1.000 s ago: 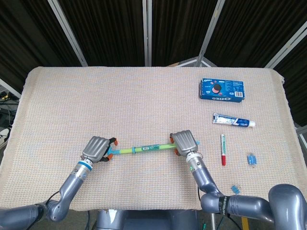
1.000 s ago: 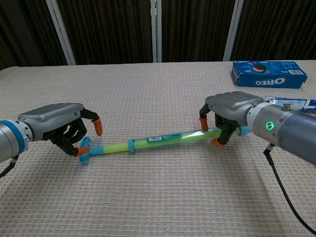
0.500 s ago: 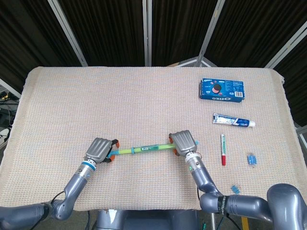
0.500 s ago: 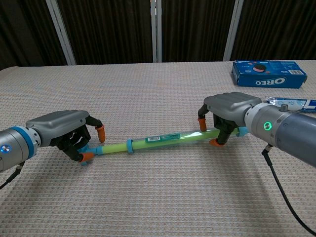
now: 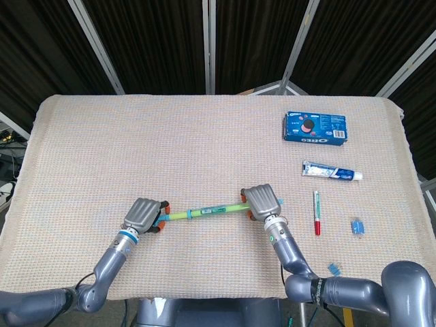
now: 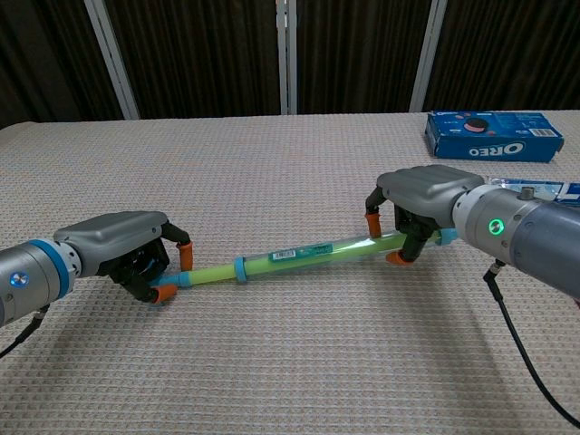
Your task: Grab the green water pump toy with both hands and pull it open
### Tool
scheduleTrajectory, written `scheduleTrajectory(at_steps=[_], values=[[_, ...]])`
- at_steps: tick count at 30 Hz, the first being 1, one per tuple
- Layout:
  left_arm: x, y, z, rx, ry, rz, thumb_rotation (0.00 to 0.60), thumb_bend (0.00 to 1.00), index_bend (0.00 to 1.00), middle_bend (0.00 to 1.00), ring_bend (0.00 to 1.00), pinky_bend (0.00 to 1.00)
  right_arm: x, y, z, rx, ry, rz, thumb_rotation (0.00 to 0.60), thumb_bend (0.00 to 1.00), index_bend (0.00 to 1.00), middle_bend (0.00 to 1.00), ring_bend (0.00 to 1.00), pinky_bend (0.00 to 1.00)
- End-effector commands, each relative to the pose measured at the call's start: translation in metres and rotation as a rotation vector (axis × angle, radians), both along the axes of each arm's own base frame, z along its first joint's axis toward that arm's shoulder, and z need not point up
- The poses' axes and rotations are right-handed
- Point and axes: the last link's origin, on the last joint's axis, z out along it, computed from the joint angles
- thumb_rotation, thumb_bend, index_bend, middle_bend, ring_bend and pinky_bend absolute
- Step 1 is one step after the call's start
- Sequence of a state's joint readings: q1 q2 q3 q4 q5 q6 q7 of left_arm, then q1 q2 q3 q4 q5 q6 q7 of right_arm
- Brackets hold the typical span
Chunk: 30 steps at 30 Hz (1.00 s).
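The green water pump toy lies on the woven tablecloth as a long green tube with blue rings and a blue handle at its left end. My left hand sits over that handle, and in the chest view its orange-tipped fingers curl around it from both sides. My right hand grips the tube's right end, fingers wrapped over it. The tube's two ends are partly hidden under the hands.
A blue Oreo box lies at the back right, with a toothpaste tube in front of it. A red pen and a small blue clip lie right of my right hand.
My left hand has shifted right onto the blue handle and curled its fingers around it. The right hand has kept its grip and barely moved.
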<state>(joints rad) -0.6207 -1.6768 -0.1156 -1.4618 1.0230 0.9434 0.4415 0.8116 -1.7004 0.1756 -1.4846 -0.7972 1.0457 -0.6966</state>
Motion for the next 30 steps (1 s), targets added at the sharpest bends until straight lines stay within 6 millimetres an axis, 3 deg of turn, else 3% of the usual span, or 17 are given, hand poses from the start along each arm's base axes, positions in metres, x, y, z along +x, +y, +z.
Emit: scheduleTrajectory(at_steps=[1, 9, 19, 30], values=[[-0.001, 0.000, -0.001, -0.001, 0.005, 0.004, 0.600, 0.47, 0.54, 0.82, 0.77, 0.98, 0.000, 0.000, 0.001, -0.003, -0.001, -0.001, 0.600, 0.45, 0.74, 1.00, 1.00, 1.00], [-0.001, 0.004, 0.007, 0.025, 0.006, 0.009, 0.600, 0.50, 0.67, 0.82, 0.77, 0.98, 0.000, -0.002, 0.010, -0.021, -0.007, 0.004, 0.600, 0.45, 0.75, 1.00, 1.00, 1.00], [-0.009, 0.010, 0.024, 0.059, 0.033, 0.008, 0.600, 0.50, 0.73, 0.83, 0.77, 0.98, -0.006, -0.005, 0.027, -0.054, -0.012, 0.000, 0.600, 0.45, 0.75, 1.00, 1.00, 1.00], [-0.046, 0.018, 0.050, 0.103, 0.082, 0.070, 0.600, 0.50, 0.74, 0.83, 0.77, 0.98, -0.035, -0.015, 0.064, -0.125, -0.028, -0.049, 0.600, 0.45, 0.75, 1.00, 1.00, 1.00]])
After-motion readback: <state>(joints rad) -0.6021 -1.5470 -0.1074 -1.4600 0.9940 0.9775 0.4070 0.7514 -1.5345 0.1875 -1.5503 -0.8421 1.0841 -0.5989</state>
